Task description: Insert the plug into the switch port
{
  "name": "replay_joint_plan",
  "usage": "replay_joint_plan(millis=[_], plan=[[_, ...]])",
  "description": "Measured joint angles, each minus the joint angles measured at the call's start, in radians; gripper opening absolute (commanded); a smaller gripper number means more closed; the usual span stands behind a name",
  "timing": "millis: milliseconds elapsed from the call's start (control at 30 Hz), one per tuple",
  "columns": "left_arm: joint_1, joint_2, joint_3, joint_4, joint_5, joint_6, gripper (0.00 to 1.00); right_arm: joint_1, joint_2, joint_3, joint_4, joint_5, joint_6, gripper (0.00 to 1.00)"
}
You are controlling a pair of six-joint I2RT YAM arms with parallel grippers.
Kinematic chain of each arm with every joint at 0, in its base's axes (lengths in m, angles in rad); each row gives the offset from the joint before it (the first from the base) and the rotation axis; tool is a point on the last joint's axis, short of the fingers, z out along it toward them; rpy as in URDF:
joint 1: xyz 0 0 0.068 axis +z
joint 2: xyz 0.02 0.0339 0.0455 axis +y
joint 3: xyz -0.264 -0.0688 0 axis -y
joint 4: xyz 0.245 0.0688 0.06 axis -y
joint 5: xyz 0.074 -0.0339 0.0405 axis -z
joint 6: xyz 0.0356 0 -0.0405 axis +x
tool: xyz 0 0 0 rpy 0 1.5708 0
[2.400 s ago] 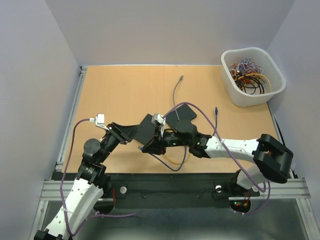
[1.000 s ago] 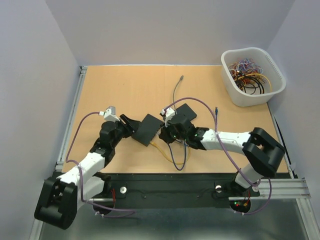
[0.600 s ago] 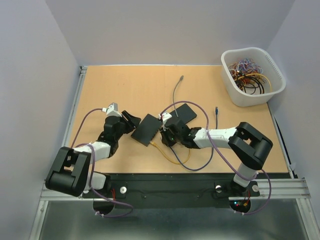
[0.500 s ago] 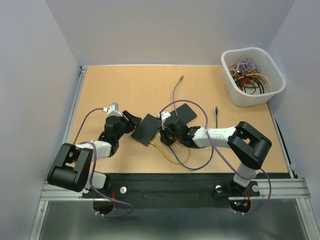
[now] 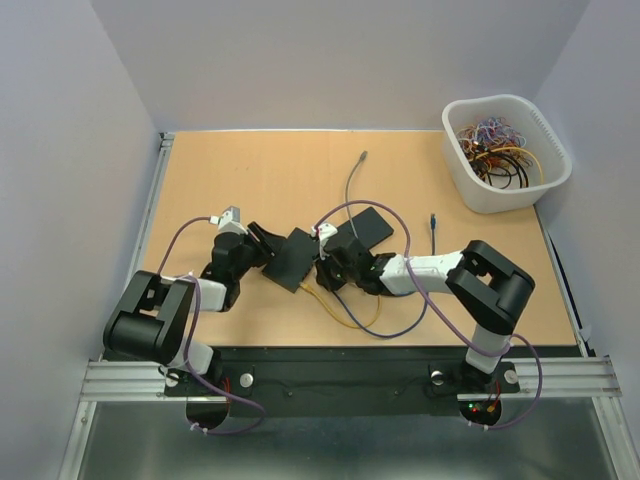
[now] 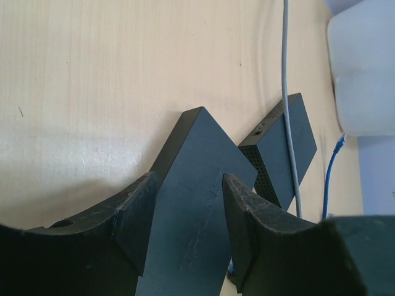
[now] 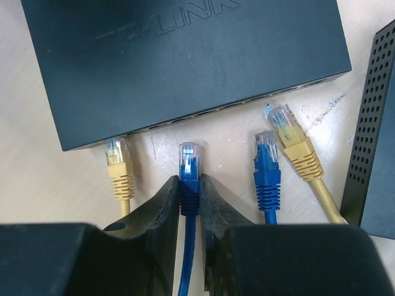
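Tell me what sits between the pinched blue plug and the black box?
Nothing but a strip of bare table, seen in the right wrist view; the blue plug ends just short of the switch.

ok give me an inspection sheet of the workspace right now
surface: wooden table, scuffed near the ports
job's things: black switch flat on the table; blue plug aimed at its ports, not yet in
clutter: second black box beside the switch; white bin of cable coils, far right corner
grippers: left gripper part open over the switch's end; right gripper shut on the blue plug
cables: yellow plug seemingly in a port; spare blue plug and second yellow plug lie loose by the ports; grey cable runs over the box
surroundings: plain grey walls; nothing else seen
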Motion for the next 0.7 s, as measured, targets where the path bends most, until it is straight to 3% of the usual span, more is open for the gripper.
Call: replay_joint_plan(millis=[700], plan=[[-0.010, 0.095, -0.034, 0.104, -0.003, -0.025, 0.56, 0.031, 0.016, 0.037, 0.012, -0.006, 0.000, 0.01]])
